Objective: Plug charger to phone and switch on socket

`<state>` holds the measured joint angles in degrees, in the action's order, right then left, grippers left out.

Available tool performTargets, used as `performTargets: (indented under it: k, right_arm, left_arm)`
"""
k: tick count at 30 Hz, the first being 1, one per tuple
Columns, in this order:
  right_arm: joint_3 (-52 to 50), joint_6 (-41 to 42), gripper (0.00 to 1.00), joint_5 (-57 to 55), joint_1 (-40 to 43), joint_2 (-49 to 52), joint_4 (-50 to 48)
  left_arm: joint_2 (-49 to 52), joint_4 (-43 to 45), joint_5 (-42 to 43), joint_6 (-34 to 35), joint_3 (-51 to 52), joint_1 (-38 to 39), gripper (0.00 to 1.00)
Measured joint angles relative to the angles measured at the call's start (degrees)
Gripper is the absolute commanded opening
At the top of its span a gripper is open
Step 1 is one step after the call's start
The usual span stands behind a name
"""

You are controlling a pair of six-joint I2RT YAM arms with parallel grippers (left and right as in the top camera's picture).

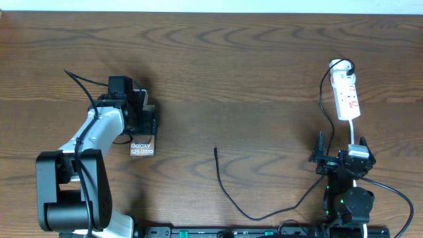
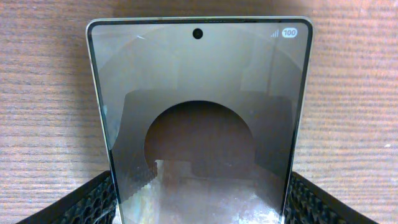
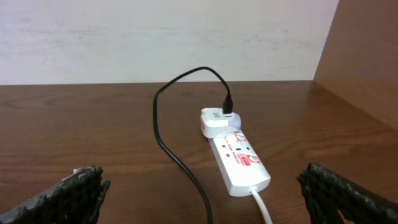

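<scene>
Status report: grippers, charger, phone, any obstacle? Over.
Left gripper shut on phone. Right gripper open, facing socket. Charger tip loose on table. No obstacle.

1. The place is identified as a robotics laboratory workstation.
2. Two robot arms are mounted at the near edge of a wood-grain table (image 1: 264,66): a white-and-black left arm (image 1: 92,132) and a black right arm (image 1: 347,178).
3. A black base rail (image 1: 231,233) is fitted along that edge, and green indicator lights (image 1: 342,200) are lit at the right arm's base.
4. Test items are laid out on the table top: a phone (image 1: 141,149) lettered "Galaxy S25 Ultra" and a white power strip (image 3: 239,162).
5. The table is enclosed by a plain white wall (image 3: 155,37) and a brown side panel (image 3: 367,56).
</scene>
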<state>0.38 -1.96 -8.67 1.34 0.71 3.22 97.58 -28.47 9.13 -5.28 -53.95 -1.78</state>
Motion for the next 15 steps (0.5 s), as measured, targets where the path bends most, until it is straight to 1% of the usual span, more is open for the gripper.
performTargets:
  k: [5, 13, 14, 15]
  right_arm:
    - [0.00, 0.00, 0.99, 0.00, 0.00, 0.00, 0.00]
    - [0.00, 0.00, 0.99, 0.00, 0.00, 0.00, 0.00]
    - [0.00, -0.02, 0.99, -0.02, 0.00, 0.00, 0.00]
    - [0.00, -0.02, 0.99, 0.00, 0.00, 0.00, 0.00]
  left_arm:
    - [0.02, 0.33, 0.00, 2.54, 0.00, 0.00, 0.07]
    - [1.97, 0.72, -0.04, 3.61, -0.07, 0.02, 0.08]
    - [1.97, 0.74, -0.04, 3.65, -0.04, 0.02, 0.08]
    - [1.97, 0.76, -0.04, 3.67, -0.07, 0.02, 0.12]
